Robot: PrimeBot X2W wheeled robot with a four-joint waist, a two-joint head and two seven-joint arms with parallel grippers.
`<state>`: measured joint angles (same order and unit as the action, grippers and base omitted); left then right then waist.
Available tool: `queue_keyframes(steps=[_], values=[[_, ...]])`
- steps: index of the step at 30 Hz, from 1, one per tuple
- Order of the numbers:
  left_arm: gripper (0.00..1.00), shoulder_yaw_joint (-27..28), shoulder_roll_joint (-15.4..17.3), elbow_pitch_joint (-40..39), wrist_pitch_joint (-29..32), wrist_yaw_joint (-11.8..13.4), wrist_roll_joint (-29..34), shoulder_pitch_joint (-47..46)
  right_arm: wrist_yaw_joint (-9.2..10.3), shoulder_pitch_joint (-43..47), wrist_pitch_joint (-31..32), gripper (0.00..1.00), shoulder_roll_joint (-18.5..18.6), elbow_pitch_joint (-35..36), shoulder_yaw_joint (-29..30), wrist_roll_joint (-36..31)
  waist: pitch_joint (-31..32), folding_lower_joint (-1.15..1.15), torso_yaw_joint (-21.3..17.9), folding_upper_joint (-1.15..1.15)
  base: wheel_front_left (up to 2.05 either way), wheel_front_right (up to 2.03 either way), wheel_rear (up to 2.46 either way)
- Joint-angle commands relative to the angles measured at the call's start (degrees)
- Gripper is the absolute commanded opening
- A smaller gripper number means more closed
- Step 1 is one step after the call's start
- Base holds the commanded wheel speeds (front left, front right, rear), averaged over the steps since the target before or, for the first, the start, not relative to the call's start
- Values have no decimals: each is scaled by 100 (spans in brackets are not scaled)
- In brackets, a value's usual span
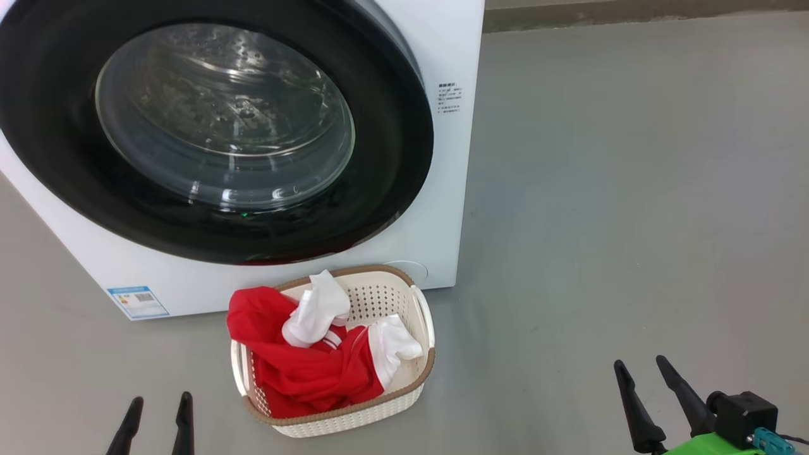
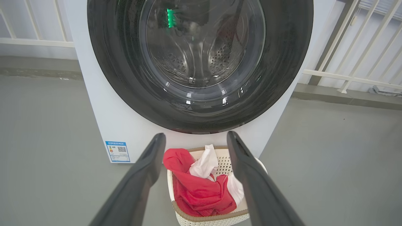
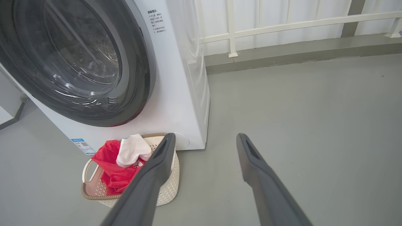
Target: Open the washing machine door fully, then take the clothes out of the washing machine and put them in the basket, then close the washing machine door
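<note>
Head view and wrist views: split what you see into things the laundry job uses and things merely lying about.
Job things:
washing machine door, shut
washing machine
basket
clothes, inside it
left gripper, open
right gripper, open

Just there:
grey floor
white railing
blue label

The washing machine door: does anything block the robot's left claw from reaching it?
Only the basket holding the clothes, on the floor right before the washing machine, below the washing machine door. Above it, the way from the open left gripper looks free.
</note>
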<state>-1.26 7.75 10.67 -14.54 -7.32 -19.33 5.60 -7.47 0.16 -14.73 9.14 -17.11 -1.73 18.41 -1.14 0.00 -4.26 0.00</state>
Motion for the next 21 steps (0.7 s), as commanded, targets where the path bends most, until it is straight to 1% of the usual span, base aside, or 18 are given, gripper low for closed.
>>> queue_keyframes(steps=[1, 21], values=[[100, 245, 86, -127, -46, -17, 41, -84, -2, 16, -27, 100, 91, 177, -83, 86, 26, 0, -10, 0, 0, 0, 0], [100, 342, 16, -209, -46, -17, 164, -39, -2, 76, -27, 100, 38, 270, -28, 68, 32, 0, 59, 0, 0, 0, 0]])
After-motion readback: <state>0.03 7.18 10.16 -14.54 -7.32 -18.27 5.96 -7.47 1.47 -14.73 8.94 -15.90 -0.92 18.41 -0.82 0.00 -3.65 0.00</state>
